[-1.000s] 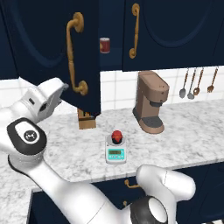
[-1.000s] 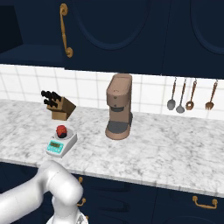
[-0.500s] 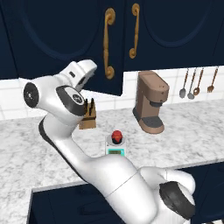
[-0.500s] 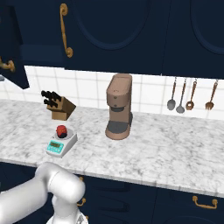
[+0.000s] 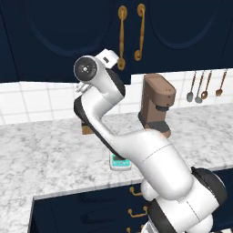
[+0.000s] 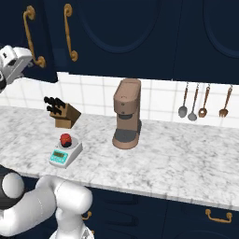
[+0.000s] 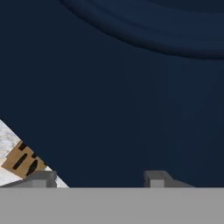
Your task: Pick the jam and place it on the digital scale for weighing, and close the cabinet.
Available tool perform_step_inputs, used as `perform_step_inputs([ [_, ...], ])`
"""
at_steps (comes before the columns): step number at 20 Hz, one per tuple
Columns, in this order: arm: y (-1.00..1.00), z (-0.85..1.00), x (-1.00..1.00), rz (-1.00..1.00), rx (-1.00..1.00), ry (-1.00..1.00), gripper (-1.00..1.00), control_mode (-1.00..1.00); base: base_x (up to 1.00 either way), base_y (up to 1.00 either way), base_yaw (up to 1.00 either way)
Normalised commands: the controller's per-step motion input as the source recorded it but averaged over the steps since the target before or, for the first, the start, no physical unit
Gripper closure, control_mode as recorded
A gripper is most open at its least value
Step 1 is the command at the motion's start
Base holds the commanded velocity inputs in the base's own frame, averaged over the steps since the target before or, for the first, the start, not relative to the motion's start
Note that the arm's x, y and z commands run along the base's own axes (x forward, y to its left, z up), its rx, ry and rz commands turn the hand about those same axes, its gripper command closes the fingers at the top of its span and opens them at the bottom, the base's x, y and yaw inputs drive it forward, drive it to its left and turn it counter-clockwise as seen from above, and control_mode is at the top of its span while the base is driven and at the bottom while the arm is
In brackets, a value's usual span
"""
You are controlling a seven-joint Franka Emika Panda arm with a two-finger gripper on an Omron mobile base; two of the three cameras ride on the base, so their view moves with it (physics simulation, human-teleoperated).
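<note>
— Two finger tips (image 7: 155,177), spread wide with nothing between them, face a navy door panel at close range: what sits nearest on the counter?

— At 9 o'clock of the right base view, near the front edge of the marble counter (image 6: 177,158), stands the digital scale (image 6: 66,153), its display facing the front edge. The jam (image 6: 66,139) rests on its grey plate, upright, its long axis vertical; I cannot tell which way the dark end points. In the left base view the arm hides most of the scale (image 5: 120,163), leaving a teal and white corner.

— And behind that?

— A wooden knife block (image 6: 65,115), black handles tilted toward 10 o'clock, stands against the tiled wall, at 12 o'clock of the scale. A brown coffee machine (image 6: 127,113) stands at 3 o'clock of the block, well apart from the scale. Four utensils (image 6: 202,101) hang on the wall at 3 o'clock of the machine.

— Where is the gripper?

— High up at 11 o'clock of the left base view, the gripper (image 5: 107,55) sits against the cabinet (image 5: 91,32), just beside the lower end of a brass handle (image 5: 121,37). The left panelled door is still ajar and the right one shut, their two handles side by side. In the right base view the gripper (image 6: 14,58) shows at the 9 o'clock edge, near a handle's lower end.
</note>
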Motion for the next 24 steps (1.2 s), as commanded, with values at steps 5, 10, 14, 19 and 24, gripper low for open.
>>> perform_step_inputs([
  [5,-0.41,0.0,0.82,0.17,0.08,0.2,-1.0,-1.0,0.0,0.0,0.0],
  [10,-0.14,-0.1,0.7,0.12,0.02,0.06,-1.0,-1.0,0.0,0.0,0.0],
  [14,0.0,-0.33,0.63,0.11,0.0,-0.12,-1.0,-1.0,0.0,0.0,0.0],
  [19,-0.01,-0.8,0.83,0.14,0.0,-0.18,-1.0,-1.0,0.0,0.0,0.0],
  [24,-0.6,-0.99,0.29,0.22,0.08,-0.28,-1.0,-1.0,0.0,0.0,0.0],
])
